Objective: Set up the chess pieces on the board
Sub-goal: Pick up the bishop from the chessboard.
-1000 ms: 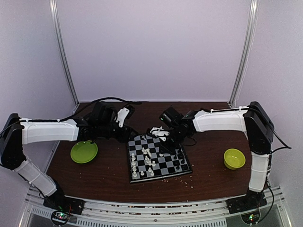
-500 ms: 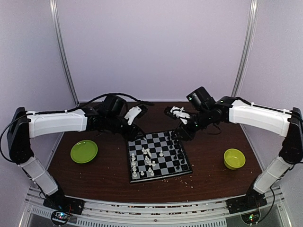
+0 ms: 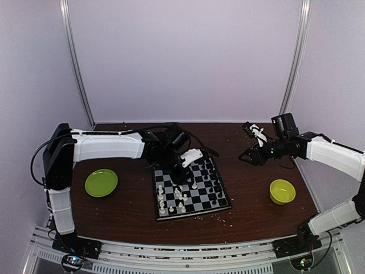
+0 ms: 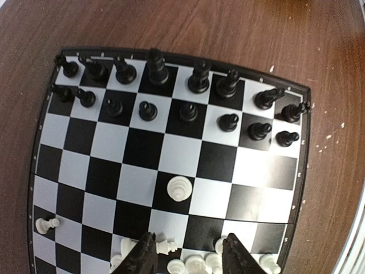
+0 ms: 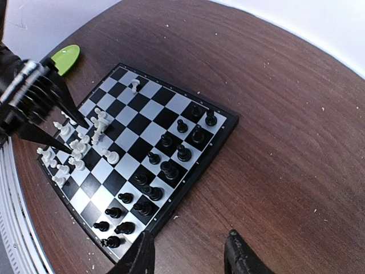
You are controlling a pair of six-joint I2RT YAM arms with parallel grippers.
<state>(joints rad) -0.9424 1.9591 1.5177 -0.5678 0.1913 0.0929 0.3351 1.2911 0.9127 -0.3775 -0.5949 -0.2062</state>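
The board (image 3: 201, 198) lies a little askew in the middle of the brown table (image 3: 131, 211), between a green plate (image 3: 101, 183) on the left and a green bowl (image 3: 282, 192) on the right; the black pieces (image 4: 188, 111) stand upright in two rows along the board's right-hand edge as the top view shows it; the white pieces (image 5: 77, 148) are not in rows, some standing near the left edge, others crowded together a few squares in; one white piece (image 4: 178, 188) stands alone on a dark square nearer the middle, and another (image 4: 165, 246) lies on its side; the left claw (image 4: 188, 256) hangs over that crowded white group with its fingers apart and nothing clamped between them, the fallen piece showing just below the gap; the right claw (image 5: 188, 257) is off the board to the right, well apart from it, over bare wood; its fingers are also spread, with nothing between them; pale crumbs (image 4: 329, 137) are scattered on the table around the board's edge.
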